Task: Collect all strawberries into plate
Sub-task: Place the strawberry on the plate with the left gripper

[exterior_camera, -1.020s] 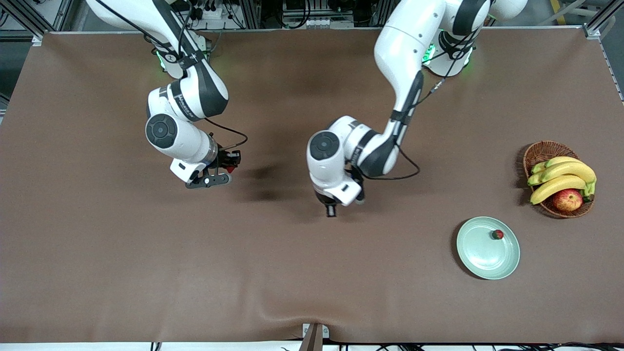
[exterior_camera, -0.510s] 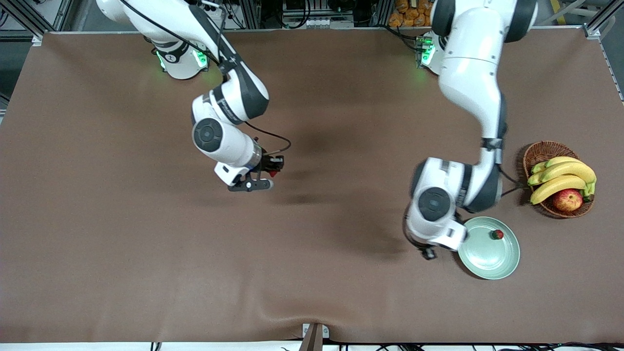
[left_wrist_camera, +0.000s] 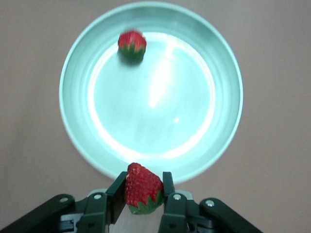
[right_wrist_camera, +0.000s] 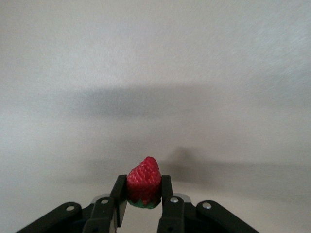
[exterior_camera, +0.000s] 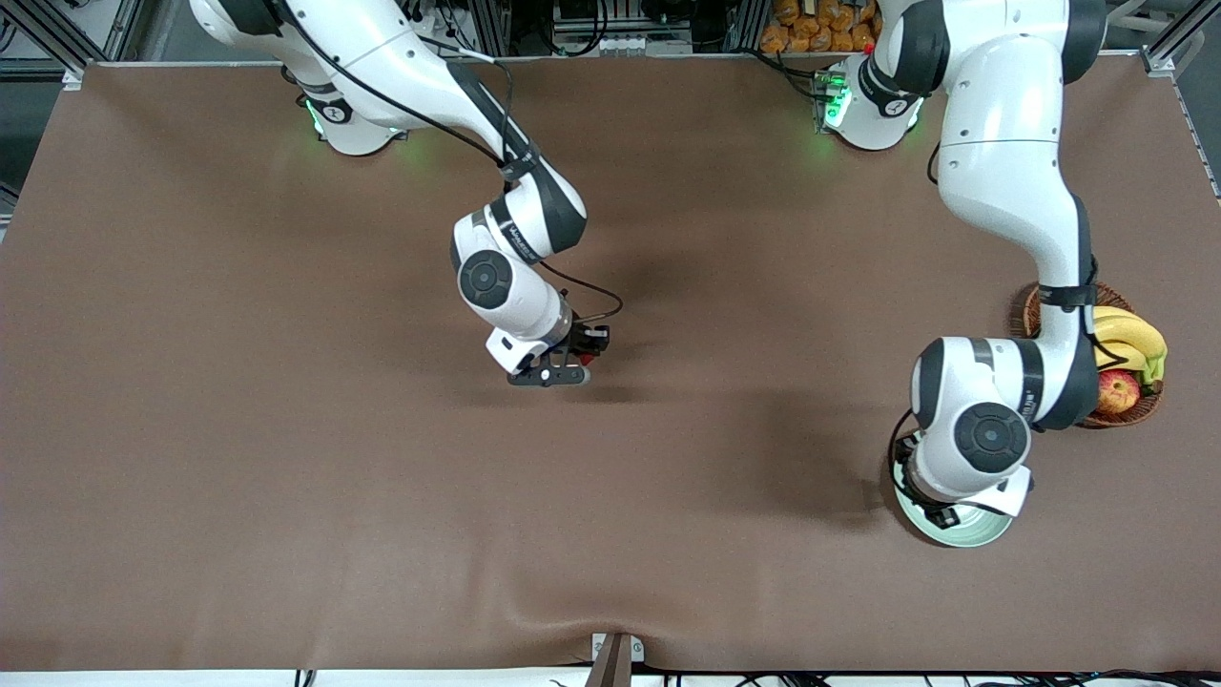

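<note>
Plate, lower right of front view, holds one strawberry. Left gripper over its rim clamps a second berry. Right gripper, over bare mid-tabletop, clamps a third strawberry.

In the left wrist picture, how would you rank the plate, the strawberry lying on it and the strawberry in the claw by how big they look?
1. The plate, by far the largest.
2. The strawberry held in the left gripper.
3. The strawberry on the plate.

The held berry sits much closer to the camera, so the two may well be alike in real size.
</note>
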Controlling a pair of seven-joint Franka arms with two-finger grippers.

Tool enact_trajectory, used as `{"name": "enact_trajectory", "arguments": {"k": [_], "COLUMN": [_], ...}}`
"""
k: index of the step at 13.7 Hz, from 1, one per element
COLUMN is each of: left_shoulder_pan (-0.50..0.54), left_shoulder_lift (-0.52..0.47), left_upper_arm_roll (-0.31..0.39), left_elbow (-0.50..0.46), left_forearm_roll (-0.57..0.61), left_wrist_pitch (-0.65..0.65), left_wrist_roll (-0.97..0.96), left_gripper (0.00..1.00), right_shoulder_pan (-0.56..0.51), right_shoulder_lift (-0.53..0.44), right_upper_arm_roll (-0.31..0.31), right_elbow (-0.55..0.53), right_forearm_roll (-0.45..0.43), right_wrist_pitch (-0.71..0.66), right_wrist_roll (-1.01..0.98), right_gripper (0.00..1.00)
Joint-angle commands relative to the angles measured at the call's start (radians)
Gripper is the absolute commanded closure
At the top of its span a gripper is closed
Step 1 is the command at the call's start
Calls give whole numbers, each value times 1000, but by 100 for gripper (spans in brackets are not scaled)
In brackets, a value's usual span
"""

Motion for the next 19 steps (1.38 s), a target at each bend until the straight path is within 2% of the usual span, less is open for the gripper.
{"name": "enact_trajectory", "arguments": {"k": [1, 4, 5, 6, 7, 8, 9, 10, 13, 15, 17, 19], "left_shoulder_pan": [43, 45, 46, 48, 49, 51, 49, 43, 11, -36, -101, -174], "left_shoulder_lift": [9, 11, 9, 11, 9, 6, -1, -3, -39, -56, -63, -63], "left_upper_arm_roll": [-9, -9, -9, -9, -9, -9, -6, -5, -5, -6, -8, -11], "left_elbow": [-14, -67, -77, -85, -85, -84, -84, -84, -82, -79, -79, -74], "left_forearm_roll": [10, 10, 10, 10, 12, 18, 21, 22, 22, 22, 13, 7], "left_wrist_pitch": [-11, -11, -10, -9, -9, -9, -11, -16, -34, -77, -94, -95], "left_wrist_roll": [19, 25, 25, 25, 25, 31, 31, 34, 40, 36, 16, -21], "left_gripper": [100, 100, 100, 100, 89, 4, 0, 0, 0, 0, 0, 0], "right_shoulder_pan": [19, 25, 25, 27, 25, 25, 24, 21, -16, -57, -96, -174], "right_shoulder_lift": [39, 42, 42, 42, 40, 39, 37, 36, -13, -85, -180, -290], "right_upper_arm_roll": [-9, -9, -9, -9, -9, -9, -9, -11, -14, -26, -79, -92], "right_elbow": [52, 56, 56, 56, 56, 53, 53, 53, 41, 39, 41, 47], "right_forearm_roll": [23, 22, 22, 14, 12, 12, 12, 11, 9, 0, -41, -98], "right_wrist_pitch": [-3, 1, 4, 15, 36, 47, 47, 47, 11, -118, -312, -489], "right_wrist_roll": [40, 41, 41, 33, 31, 30, 30, 30, 27, 15, -15, -16], "right_gripper": [96, 76, 62, 55, 53, 49, 46, 39, 0, 0, 0, 0]}}
